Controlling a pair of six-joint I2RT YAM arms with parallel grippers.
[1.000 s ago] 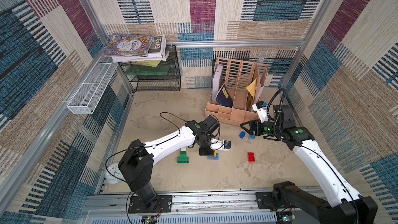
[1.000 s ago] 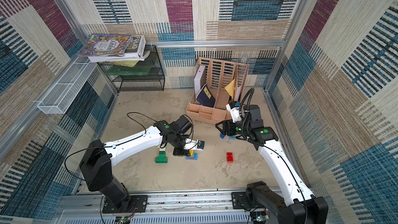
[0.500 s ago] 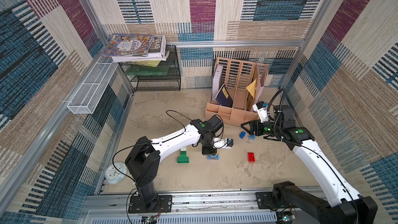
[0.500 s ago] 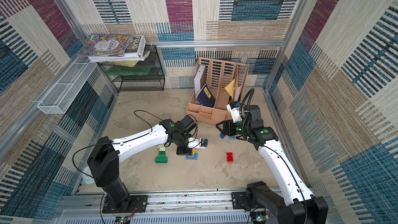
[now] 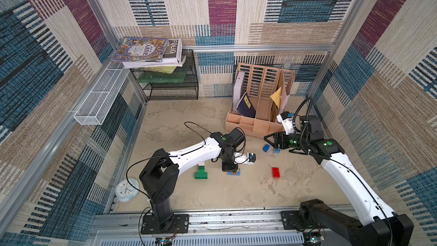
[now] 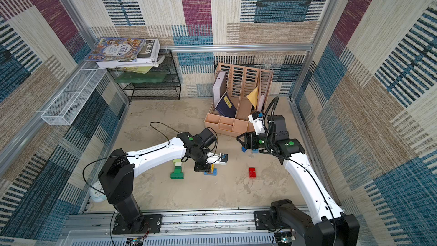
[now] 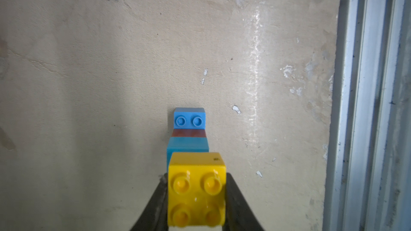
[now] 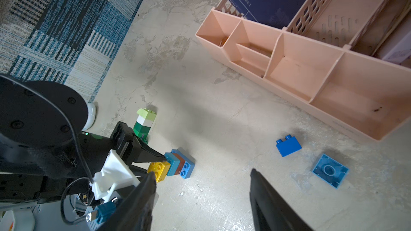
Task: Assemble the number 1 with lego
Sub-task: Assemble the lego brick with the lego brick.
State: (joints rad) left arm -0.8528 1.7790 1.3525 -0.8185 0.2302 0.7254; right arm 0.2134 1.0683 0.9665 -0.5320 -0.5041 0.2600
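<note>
A short tower of lego [image 5: 234, 172] [image 6: 211, 172] stands on the floor: a yellow brick [image 8: 158, 170], a teal one [image 8: 173, 163], a brown one and a blue bottom brick [image 7: 189, 121]. My left gripper [image 7: 196, 196] [image 5: 233, 170] is shut on the yellow brick [image 7: 196, 192], one black finger on each side. To its left stands a stack of dark green, cream and lime bricks [image 5: 201, 172] [image 8: 143, 125]. A red brick [image 5: 275, 172] lies apart to the right. My right gripper [image 8: 202, 171] [image 5: 269, 141] hangs open and empty by a dark blue brick [image 8: 288, 144] and a light blue one [image 8: 330, 171].
A pink desk organiser [image 5: 254, 124] with files stands just behind the right gripper. A black wire rack [image 5: 172, 86] carrying books fills the back left corner, with a white wire basket [image 5: 99, 100] on the left wall. A small clock [image 5: 126, 189] lies by the left arm's base.
The left arm's shoulder and elbow have swung to the right while its gripper stayed at the lego tower. The right arm has not moved.
</note>
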